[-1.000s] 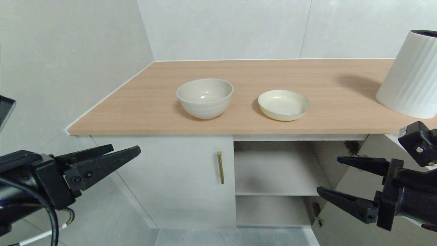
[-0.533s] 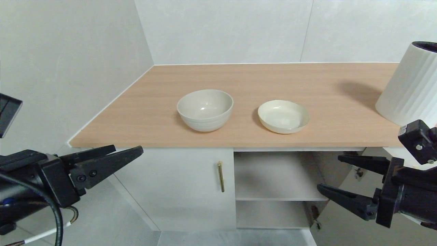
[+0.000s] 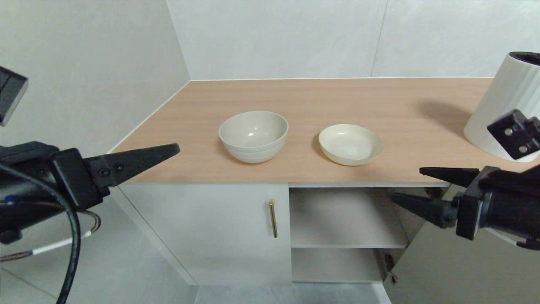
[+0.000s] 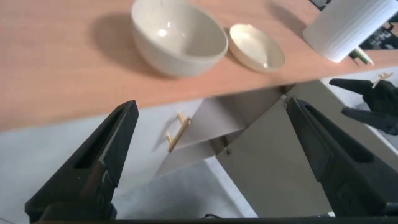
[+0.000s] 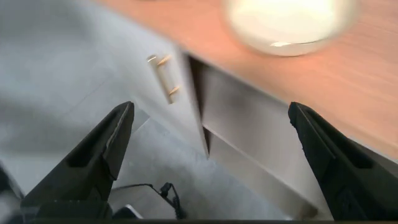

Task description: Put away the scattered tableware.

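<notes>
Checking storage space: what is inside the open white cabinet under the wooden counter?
The open white cabinet holds a white shelf, no dishes visible; whatever lies behind the closed left door is hidden.

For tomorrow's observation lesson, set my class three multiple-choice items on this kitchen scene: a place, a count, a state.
1. In the head view, the deep bowl sits where relative to the shallow dish? A) left B) right C) inside it
2. Besides the ribbed white container, how many items stand on the counter? A) one B) two C) four
3. The right pincer is: A) open, empty B) shut on the bowl C) shut on a spoon
Key: 1A, bowl left, apart from dish. 2B, only bowl and dish. 3A, jaws apart, nothing between.
</notes>
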Robot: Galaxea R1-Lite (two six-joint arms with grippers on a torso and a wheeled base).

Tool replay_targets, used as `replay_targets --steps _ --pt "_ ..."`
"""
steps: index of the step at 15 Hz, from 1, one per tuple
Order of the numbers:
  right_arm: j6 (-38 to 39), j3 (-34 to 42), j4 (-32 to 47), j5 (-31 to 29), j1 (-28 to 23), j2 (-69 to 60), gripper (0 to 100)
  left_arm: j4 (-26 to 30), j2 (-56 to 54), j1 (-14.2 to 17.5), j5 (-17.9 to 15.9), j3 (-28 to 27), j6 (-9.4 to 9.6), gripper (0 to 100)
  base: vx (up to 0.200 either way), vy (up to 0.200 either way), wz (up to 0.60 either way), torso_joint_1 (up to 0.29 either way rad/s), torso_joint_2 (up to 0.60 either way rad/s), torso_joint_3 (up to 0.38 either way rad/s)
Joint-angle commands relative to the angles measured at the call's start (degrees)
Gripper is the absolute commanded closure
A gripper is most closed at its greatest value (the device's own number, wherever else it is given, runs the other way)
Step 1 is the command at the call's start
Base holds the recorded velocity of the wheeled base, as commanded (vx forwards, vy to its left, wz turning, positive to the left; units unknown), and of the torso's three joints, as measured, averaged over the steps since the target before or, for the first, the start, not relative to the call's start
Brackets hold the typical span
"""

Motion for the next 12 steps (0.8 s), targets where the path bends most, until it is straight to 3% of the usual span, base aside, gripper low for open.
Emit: replay_targets --steps 1,3,4,6,9,10,12 --pt "6.1 -18.9 13.8 -5.9 -1.4 8.4 0 10.3 9.7 0.1 2.8 -12.3 -0.06 0 0.0 0.0 0.0 0.0 0.0 0.0" --pt "6.6 -26.5 16.1 -9.0 -1.6 13.7 0 13.3 12.7 0.1 5.9 -17.9 0.03 0 0.0 0.0 0.0 0.0 0.0 0.0" --pt "6.9 -30.7 18.0 -13.6 -1.6 17.1 0 15.4 14.2 -0.2 6.2 -20.8 0.2 0 0.0 0.0 0.0 0.0 0.0 0.0" --pt "12.1 -32.0 19.2 -18.2 -1.5 20.1 0 20.5 18.3 -1.9 7.9 -25.4 0.29 0 0.0 0.0 0.0 0.0 0.0 0.0" --pt "13.2 -33.3 18.9 -20.7 -1.8 21.9 0 20.3 25.6 -3.4 18.8 -30.7 -4.54 0 0.0 0.0 0.0 0.0 0.0 0.0" --pt "13.1 -32.9 18.9 -20.7 -1.8 21.3 0 20.2 27.4 -4.0 22.4 -32.1 -5.51 0 0.0 0.0 0.0 0.0 0.0 0.0" --pt "13.2 -32.7 18.9 -20.7 -1.8 20.4 0 20.2 29.6 -6.2 24.7 -33.5 -5.6 0 0.0 0.0 0.0 0.0 0.0 0.0"
